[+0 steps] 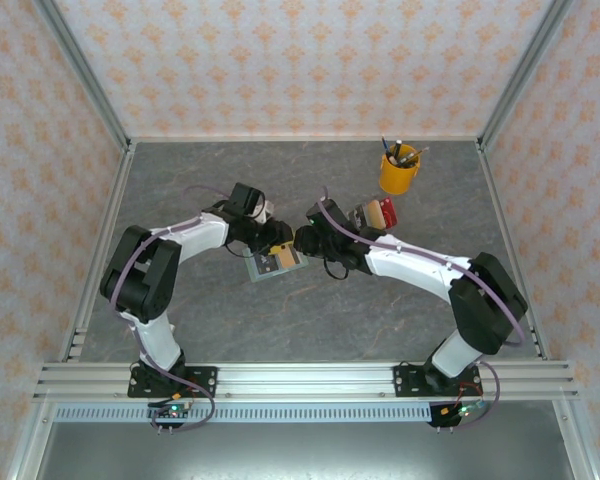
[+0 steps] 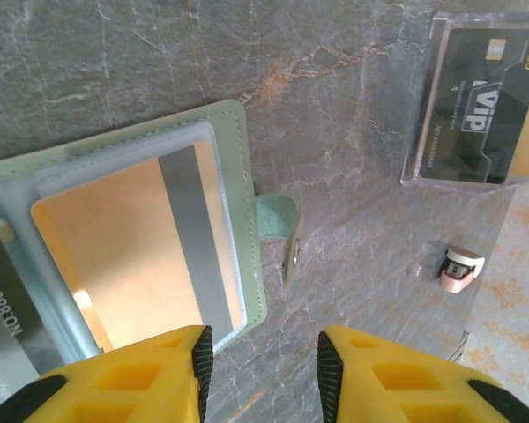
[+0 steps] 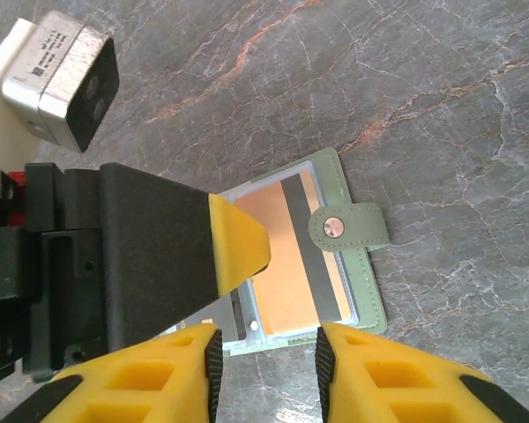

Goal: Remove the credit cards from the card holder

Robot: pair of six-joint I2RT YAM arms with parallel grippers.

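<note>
card holder (image 1: 277, 264) open flat so orange card (image 3: 286, 264) shows | left claw (image 2: 264, 348) at its 11 o'clock, right claw (image 3: 266, 348) at 2 o'clock | both half-open, empty

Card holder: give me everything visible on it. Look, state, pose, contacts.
The card holder is a pale mint-green bifold, leather-like, lying open and flat on the grey marbled table between the two arms. It has clear plastic sleeves inside; the top one holds an orange card with a grey stripe. Its strap, with a metal snap, is undone at the outer edge. One of the left fingers overlaps its left half; contact unclear.
</note>
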